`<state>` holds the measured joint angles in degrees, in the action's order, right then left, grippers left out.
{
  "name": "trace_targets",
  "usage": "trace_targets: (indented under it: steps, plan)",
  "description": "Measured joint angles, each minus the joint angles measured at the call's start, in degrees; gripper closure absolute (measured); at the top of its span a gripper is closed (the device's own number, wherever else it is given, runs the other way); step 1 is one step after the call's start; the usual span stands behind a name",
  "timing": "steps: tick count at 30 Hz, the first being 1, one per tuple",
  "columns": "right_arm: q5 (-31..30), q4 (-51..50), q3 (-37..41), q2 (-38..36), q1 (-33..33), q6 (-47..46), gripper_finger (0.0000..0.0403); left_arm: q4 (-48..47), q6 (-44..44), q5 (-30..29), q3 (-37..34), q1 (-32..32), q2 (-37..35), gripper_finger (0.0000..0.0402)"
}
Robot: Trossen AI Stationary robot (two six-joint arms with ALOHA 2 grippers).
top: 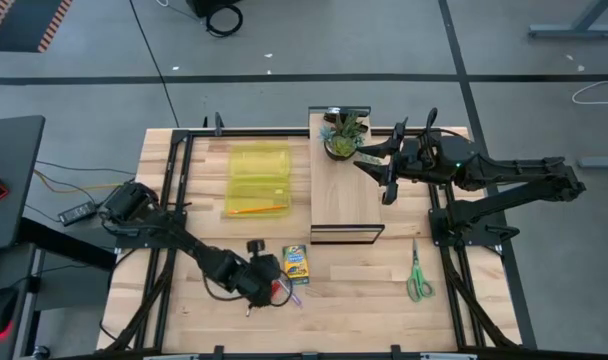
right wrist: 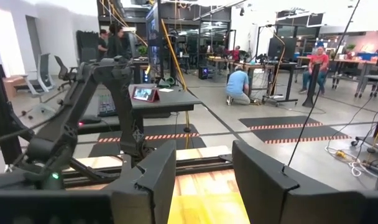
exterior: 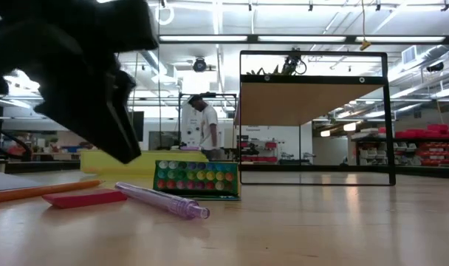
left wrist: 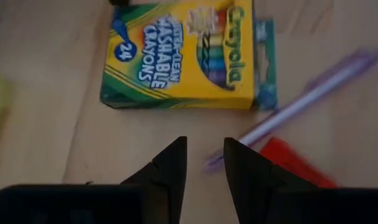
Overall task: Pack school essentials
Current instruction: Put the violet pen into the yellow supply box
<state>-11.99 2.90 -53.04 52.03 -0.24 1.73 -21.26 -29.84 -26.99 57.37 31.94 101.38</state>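
Note:
My left gripper hangs open with a narrow gap just above the table near its near edge, touching nothing. Beyond its fingertips lie the green-and-yellow crayon box, flat on the wood, a translucent purple pen and a small flat red piece. A yellow see-through case holds an orange pencil. The green-handled scissors lie on the right. My right gripper is open, raised over the wooden board. Part of a pale blue notepad shows.
A light wooden board with a black edge stands in the table's middle with a potted plant on its far end. Black frame rails run along both sides of the table. People show in the room beyond.

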Motion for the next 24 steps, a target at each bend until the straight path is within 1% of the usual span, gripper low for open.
trace_targets:
  steps: [2,4,6,9,10,13,18,24]
  plan:
    - [0.0,0.0,0.0,0.0,0.0,-0.88,0.024,0.94,6.17,2.4,-0.65,-1.52,-0.02,0.0287]
    - [0.02,0.0,0.02,0.0,0.01,-1.41,0.024,-0.11,11.45,4.38,-1.37,-3.1,-0.02,0.0291]
    - [0.02,0.0,0.02,0.0,0.01,-1.93,0.024,0.02,16.33,8.59,-1.57,-4.76,-0.02,0.0296]
    - [0.01,0.0,0.01,0.0,0.01,-3.11,0.024,1.06,23.04,16.58,-1.56,-6.85,-0.02,0.0304]
    - [0.0,0.0,0.0,0.0,0.01,-3.43,0.024,1.16,24.99,18.29,-1.56,-7.35,-0.02,0.0306]
    - [0.02,0.0,0.01,0.0,0.04,-4.18,0.024,1.29,29.67,20.78,-1.56,-8.77,-0.02,0.031]
    - [0.02,0.0,0.0,0.0,0.04,-4.35,0.024,1.43,30.1,21.64,-1.51,-10.85,-0.8,0.0306]
    - [0.02,0.02,0.0,0.0,0.03,-4.15,0.024,1.84,29.69,28.01,-1.49,-10.95,-2.72,0.032]
